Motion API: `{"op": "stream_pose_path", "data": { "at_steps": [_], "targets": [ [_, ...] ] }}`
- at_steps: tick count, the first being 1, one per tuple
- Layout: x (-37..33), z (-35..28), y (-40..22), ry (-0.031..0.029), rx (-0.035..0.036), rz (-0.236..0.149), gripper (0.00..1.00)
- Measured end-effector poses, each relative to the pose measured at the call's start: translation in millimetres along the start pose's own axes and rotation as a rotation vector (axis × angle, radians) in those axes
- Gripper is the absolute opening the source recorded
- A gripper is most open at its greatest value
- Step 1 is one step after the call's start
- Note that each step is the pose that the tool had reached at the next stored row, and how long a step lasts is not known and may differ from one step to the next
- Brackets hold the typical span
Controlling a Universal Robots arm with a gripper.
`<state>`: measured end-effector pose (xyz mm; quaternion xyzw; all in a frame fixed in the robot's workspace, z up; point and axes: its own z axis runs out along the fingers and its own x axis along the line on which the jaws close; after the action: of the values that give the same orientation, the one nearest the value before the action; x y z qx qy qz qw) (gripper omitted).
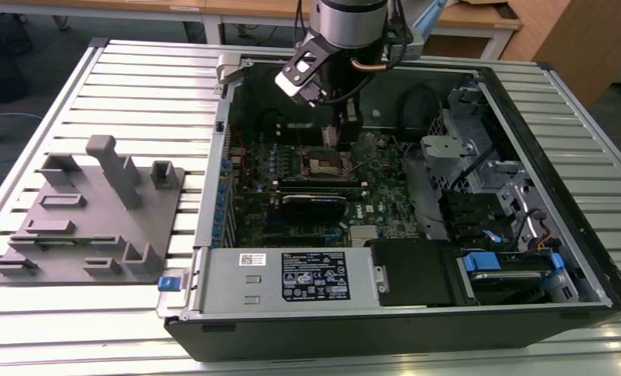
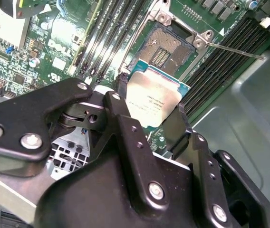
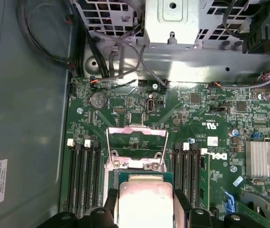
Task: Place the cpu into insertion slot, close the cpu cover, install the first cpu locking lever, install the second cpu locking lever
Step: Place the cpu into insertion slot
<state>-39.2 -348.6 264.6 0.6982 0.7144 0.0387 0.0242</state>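
The cpu (image 3: 144, 197) is cut off at the picture's edge in the first wrist view; whether it touches the slot (image 2: 166, 45) cannot be told. The fingers (image 2: 125, 128) clamp it by two opposite edges, over the open slot's rim. The cover (image 3: 137, 128) stands raised. The case (image 1: 394, 337) lies on a slatted metal worktop (image 1: 132, 78); wooden desks (image 1: 478, 19) stand behind.

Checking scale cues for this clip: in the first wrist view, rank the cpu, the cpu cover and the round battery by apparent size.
1. cpu cover and cpu: they look about alike; the cpu is nearer the camera and cut by the picture's edge, so unranked.
2. round battery: clearly smallest.
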Motion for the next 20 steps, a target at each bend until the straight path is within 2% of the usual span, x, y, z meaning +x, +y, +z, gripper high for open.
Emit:
{"op": "stream_pose_path", "data": {
  "at_steps": [5, 17, 20],
  "targets": [
    [0.1, 2.6, -0.9, -0.0001, 0.0, 0.0, 0.54],
    [0.1, 2.9, -1.2, 0.0, 0.0, 0.0, 0.54],
    [0.1, 3.9, -2.8, -0.0001, -0.0004, 0.0, 0.54]
  ]
}}
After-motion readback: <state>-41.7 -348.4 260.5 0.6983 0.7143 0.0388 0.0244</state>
